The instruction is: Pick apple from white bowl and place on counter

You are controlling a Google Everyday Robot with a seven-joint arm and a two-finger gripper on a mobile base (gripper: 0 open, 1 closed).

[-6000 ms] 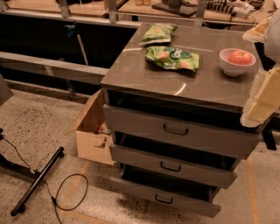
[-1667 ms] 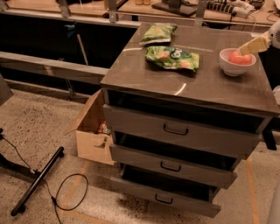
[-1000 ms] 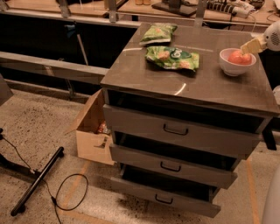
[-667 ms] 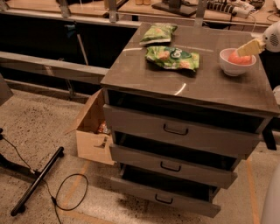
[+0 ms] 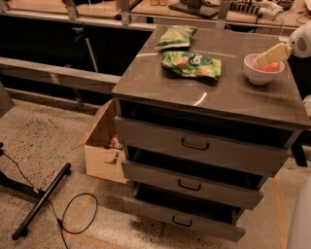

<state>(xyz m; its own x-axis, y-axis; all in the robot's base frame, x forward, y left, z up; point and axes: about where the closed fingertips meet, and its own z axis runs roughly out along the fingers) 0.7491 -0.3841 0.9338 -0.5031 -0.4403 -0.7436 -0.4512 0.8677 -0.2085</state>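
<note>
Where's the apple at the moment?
The apple sits inside the white bowl near the far right corner of the counter, right of the green snack bag. The gripper hangs directly over it.

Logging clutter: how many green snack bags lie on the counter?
2: one green snack bag at the counter's back, another nearer the middle; none looks hidden. The claw is over the white bowl.

This looks like a lab or workshop. A grey metal drawer cabinet (image 5: 204,146) stands on a speckled stone floor (image 5: 43,131), near a black metal stand leg (image 5: 43,202), an open brown cardboard box (image 5: 99,158) and long wooden workbenches (image 5: 155,8). The robot's gripper (image 5: 272,54) hangs over the small round white bowl (image 5: 257,75).
</note>
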